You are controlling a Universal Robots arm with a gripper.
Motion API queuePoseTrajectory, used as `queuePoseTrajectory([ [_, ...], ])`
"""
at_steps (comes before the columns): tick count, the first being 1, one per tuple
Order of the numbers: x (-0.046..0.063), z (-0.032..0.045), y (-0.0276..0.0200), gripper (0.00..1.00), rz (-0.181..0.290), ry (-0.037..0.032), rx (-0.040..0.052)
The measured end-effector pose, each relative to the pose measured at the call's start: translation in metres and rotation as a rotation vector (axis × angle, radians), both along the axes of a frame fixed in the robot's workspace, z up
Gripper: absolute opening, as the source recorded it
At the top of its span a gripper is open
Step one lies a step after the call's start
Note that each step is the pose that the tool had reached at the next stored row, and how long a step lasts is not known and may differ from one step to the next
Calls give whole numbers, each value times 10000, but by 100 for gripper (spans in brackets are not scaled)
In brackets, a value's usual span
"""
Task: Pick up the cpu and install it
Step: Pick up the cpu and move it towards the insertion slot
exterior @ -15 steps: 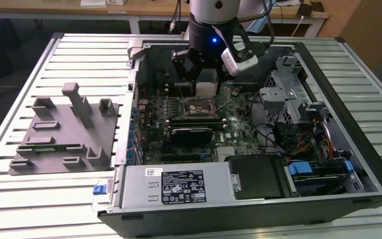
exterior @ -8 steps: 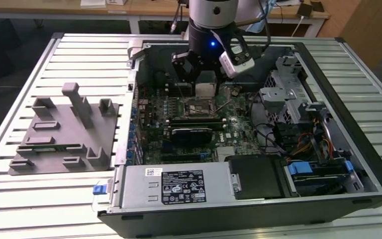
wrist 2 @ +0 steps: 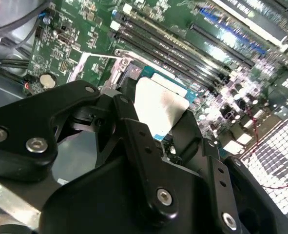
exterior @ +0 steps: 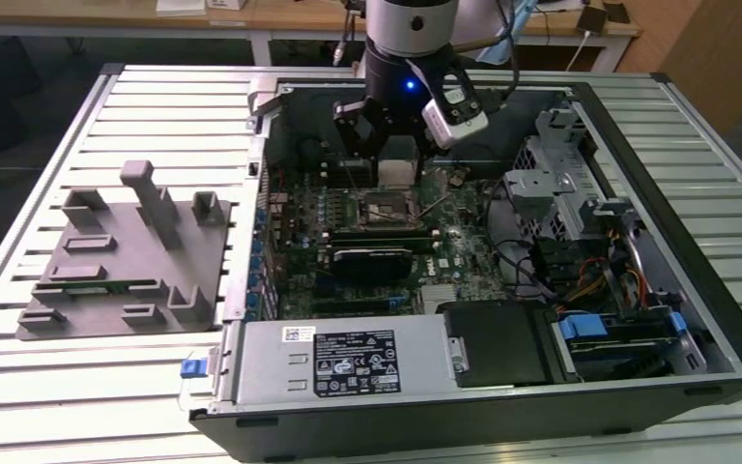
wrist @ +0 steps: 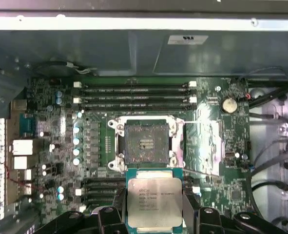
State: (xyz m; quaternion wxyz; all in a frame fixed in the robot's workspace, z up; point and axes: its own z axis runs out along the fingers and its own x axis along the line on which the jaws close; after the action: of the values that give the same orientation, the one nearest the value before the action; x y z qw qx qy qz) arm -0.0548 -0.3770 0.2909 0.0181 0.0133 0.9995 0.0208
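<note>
My gripper (exterior: 396, 164) hangs inside the open computer case (exterior: 680, 280), shut on the cpu (exterior: 400, 173). The cpu is a small square chip with a silver-white metal top. It sits between the black fingers (wrist: 201, 215) in the first wrist view, cpu (wrist: 154, 202) face up, just short of the open black-framed socket (wrist: 144, 145). In the second wrist view the cpu (wrist 2: 159, 104) is seen pale and tilted above the green motherboard (wrist 2: 85, 29). The socket (exterior: 385, 207) lies on the board a little in front of the gripper in the exterior view, its silver latch plate (wrist: 208, 141) swung aside.
A grey holder (exterior: 127, 261) with upright posts rests on the slatted table (exterior: 36, 164) at the exterior view's left. Inside the case are memory slots (wrist: 134, 95), a black card (exterior: 371, 262), a power supply (exterior: 345, 362), a drive cage (exterior: 564, 184) and loose cables (exterior: 590, 285).
</note>
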Motion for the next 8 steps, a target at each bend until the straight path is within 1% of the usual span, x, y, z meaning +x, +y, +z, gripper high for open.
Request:
queuePoseTrajectory([
  [5, 0, -49, 86, 54, 12, 0, 0],
  [8, 0, -78, 124, 54, 19, 0, 0],
])
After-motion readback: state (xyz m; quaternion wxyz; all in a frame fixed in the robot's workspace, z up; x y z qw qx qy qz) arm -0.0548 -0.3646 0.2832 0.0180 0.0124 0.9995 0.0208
